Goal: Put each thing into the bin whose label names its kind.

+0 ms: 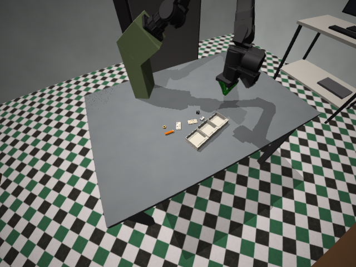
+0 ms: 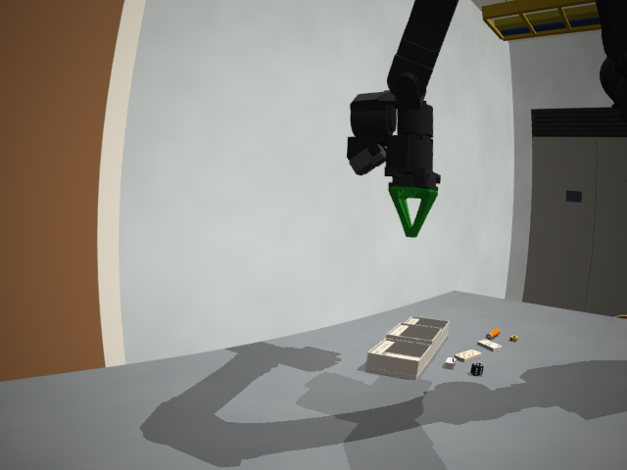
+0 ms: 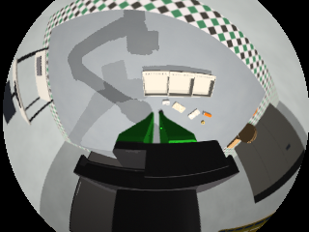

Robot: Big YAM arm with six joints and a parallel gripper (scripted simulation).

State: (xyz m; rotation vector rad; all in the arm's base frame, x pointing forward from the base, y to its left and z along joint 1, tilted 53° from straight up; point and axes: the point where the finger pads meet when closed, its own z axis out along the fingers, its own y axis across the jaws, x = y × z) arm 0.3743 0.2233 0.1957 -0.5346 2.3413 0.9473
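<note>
Three cream bins [image 1: 207, 130] stand in a row on the grey table; they also show in the exterior view [image 2: 408, 346] and the wrist view [image 3: 177, 83]. All three look empty. To their left lie a black die [image 1: 197, 112], a white die [image 1: 202, 118], two dominoes [image 1: 192, 121] [image 1: 178, 125], a brass nut [image 1: 164, 126] and an orange battery [image 1: 169, 132]. My gripper [image 1: 225, 92] hangs high above the table, behind the bins. Its green fingers [image 2: 410, 233] are shut with nothing between them.
My own dark arm is mounted on a tall olive-green stand at the table's far left part. A shelf unit [image 1: 325, 77] stands beyond the right edge. A dark cabinet [image 2: 577, 207] stands behind the table.
</note>
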